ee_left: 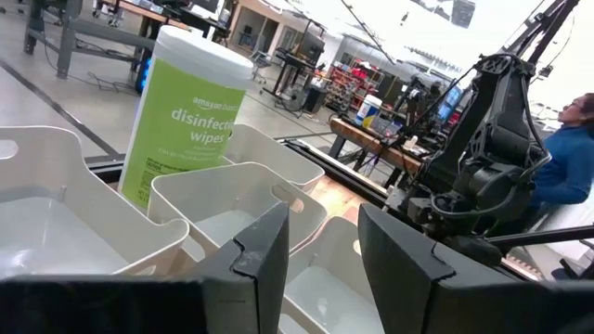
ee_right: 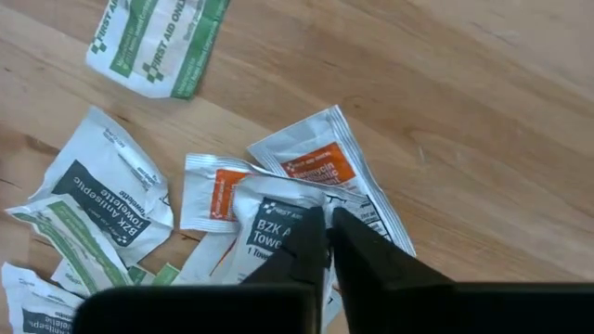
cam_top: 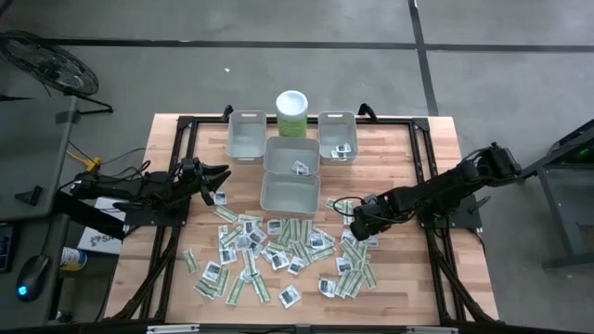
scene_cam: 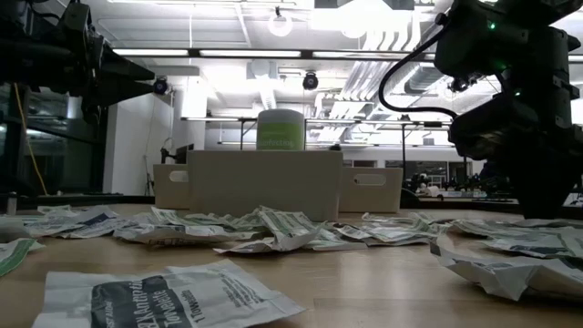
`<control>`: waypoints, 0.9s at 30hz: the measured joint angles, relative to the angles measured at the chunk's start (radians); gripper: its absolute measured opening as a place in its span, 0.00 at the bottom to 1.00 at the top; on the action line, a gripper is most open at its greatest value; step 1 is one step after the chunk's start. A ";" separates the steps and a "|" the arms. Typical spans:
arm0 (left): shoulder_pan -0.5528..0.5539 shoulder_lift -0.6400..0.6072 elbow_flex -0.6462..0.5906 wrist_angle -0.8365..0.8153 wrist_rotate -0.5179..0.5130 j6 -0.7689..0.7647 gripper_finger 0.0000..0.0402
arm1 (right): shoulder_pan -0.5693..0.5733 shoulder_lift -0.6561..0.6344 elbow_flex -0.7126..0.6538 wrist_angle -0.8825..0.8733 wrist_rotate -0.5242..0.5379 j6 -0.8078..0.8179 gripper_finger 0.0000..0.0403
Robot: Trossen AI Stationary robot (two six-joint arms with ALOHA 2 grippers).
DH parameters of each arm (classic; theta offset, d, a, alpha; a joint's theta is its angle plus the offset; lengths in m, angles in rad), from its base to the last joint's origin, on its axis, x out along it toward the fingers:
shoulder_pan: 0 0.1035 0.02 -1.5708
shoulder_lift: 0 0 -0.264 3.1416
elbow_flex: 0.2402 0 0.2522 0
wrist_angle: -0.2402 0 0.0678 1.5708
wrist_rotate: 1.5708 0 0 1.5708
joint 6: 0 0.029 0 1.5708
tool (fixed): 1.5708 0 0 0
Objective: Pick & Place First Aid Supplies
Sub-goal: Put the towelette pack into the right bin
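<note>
Pinching a "BZK" towelette packet (ee_right: 278, 227), right gripper (ee_right: 327, 243); canister (ee_left: 186, 111) reads "disinfecting wipes".

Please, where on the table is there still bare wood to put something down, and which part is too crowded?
Bare wood lies beside the grey bins, between them and each side edge of the table. The near half is crowded with packets. The right gripper, shut, sits at their right edge.

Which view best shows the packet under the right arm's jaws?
The right wrist view: the right gripper is shut on the white BZK towelette packet, print legible. The high view shows only a speck among packets; low and left wrist views don't show it.
</note>
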 joint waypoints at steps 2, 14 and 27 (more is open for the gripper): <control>0.000 0.000 0.000 0.000 0.000 0.000 0.33 | 0.000 0.000 0.000 0.000 -0.001 0.000 0.01; 0.000 0.000 0.000 0.000 0.000 0.000 0.33 | -0.004 -0.111 0.059 -0.047 0.015 -0.002 0.00; 0.000 0.000 0.000 0.000 0.000 0.000 0.33 | -0.176 -0.175 0.262 -0.177 0.176 -0.238 0.00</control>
